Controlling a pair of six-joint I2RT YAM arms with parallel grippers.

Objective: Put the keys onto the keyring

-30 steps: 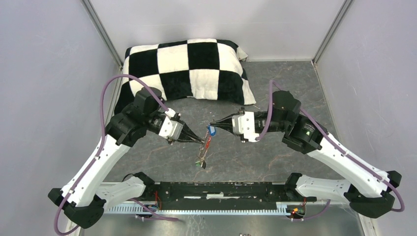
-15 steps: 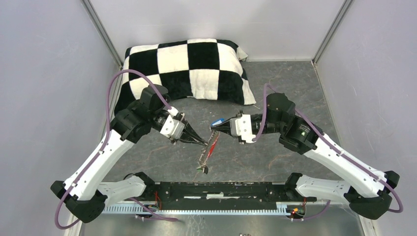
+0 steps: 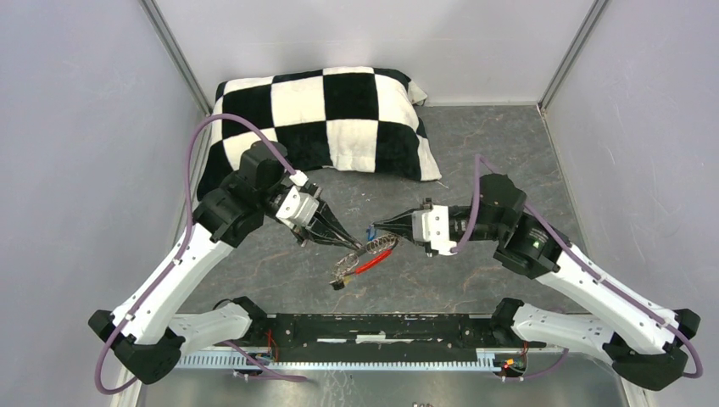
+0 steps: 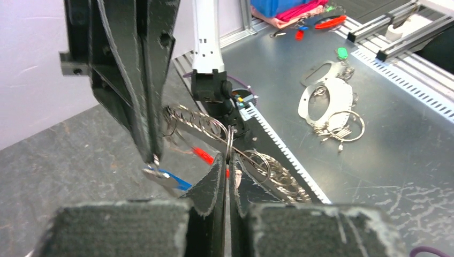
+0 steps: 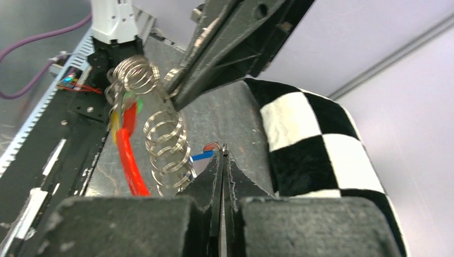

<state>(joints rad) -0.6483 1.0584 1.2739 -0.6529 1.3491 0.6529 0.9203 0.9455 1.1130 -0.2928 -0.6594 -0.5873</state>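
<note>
The keyring (image 3: 363, 253), a string of silvery coiled rings, hangs slanted between both grippers. My left gripper (image 3: 348, 244) is shut on one ring (image 4: 229, 143) of it. A red key (image 3: 373, 261) dangles along the rings, with blurred yellow (image 5: 115, 122) and green (image 5: 139, 104) tags near the far end. My right gripper (image 3: 373, 230) is shut on the blue key (image 5: 202, 156), whose metal head sits between the fingertips (image 5: 217, 160). That blue key (image 4: 168, 178) hangs just behind the keyring's coils (image 5: 167, 152), very close to them; contact is unclear.
A black-and-white checkered cushion (image 3: 326, 114) lies at the back, behind both arms. Grey walls close in left and right. The black base rail (image 3: 381, 326) runs along the near edge. Spare rings and metal plates (image 4: 332, 104) lie on the steel bench beyond.
My right gripper has come down and toward the near edge with the blue key. The keyring has swung from hanging nearly straight down to slanting sideways toward the right gripper.
</note>
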